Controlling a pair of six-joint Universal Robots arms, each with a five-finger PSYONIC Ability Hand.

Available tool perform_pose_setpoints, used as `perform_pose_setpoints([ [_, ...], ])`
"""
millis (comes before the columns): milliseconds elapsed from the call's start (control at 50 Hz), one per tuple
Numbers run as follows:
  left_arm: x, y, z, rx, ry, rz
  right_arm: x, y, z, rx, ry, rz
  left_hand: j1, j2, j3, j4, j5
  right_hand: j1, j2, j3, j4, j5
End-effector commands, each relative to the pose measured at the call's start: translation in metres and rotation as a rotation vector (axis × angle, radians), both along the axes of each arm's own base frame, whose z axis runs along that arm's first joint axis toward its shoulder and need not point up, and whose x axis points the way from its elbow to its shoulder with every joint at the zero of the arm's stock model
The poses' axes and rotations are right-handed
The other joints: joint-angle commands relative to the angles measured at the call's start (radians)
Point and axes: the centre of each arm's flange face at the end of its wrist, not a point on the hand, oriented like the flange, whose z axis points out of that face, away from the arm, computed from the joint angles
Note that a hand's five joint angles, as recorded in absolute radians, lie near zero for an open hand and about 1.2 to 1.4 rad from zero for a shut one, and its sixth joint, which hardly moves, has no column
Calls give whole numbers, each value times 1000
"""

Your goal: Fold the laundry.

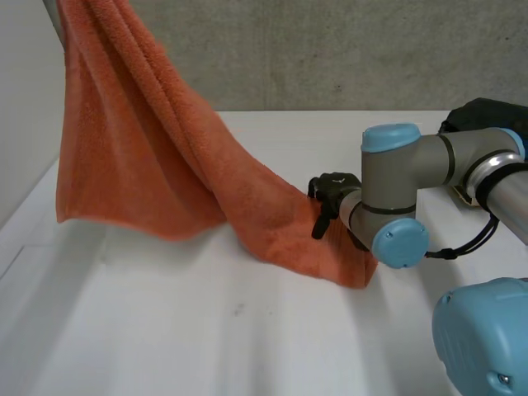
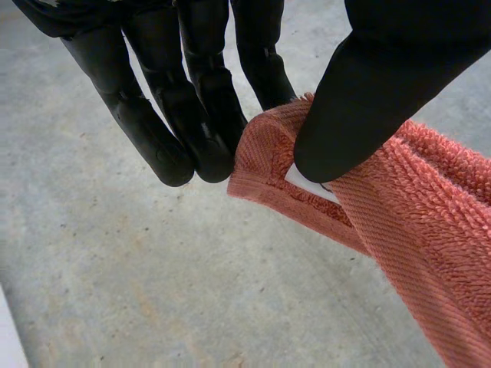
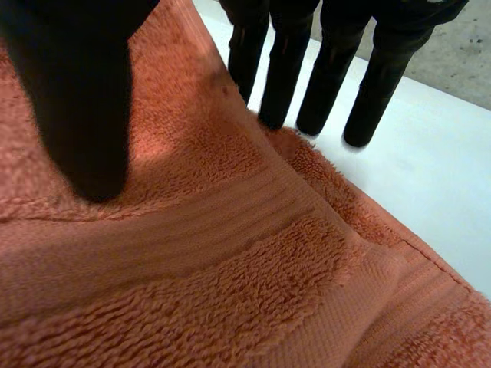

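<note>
Holding the orange towel [image 1: 148,148] up by a corner pinched in its fingers [image 2: 199,115], the left hand [image 2: 368,92] stretches it out while the right hand [image 1: 334,190] is open over its low end by the table [image 1: 165,330]; next it likely needs laying flat.

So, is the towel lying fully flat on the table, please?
No, one end of the towel hangs well above the table, while the other end rests on it by the right hand.

A white table [image 1: 165,330] spreads across the lower part of the head view, with a small dark speck [image 1: 238,310] near its middle. Behind its far edge rises a grey concrete wall [image 1: 346,49], mottled and pitted.
</note>
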Motion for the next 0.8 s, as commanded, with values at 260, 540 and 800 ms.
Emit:
perform_pose_setpoints([
  [260,19,-43,-42,136,-35,87,-39,0,78,-131,80,4,261,198,205,199,242,806,818,821,823,813],
  [540,11,-82,-196,603,-484,140,-107,57,106,-28,598,299,261,198,205,199,242,806,818,821,823,813],
  [800,-25,-123,-240,676,-657,190,-77,18,75,-177,629,290,261,198,205,199,242,806,818,821,823,813],
])
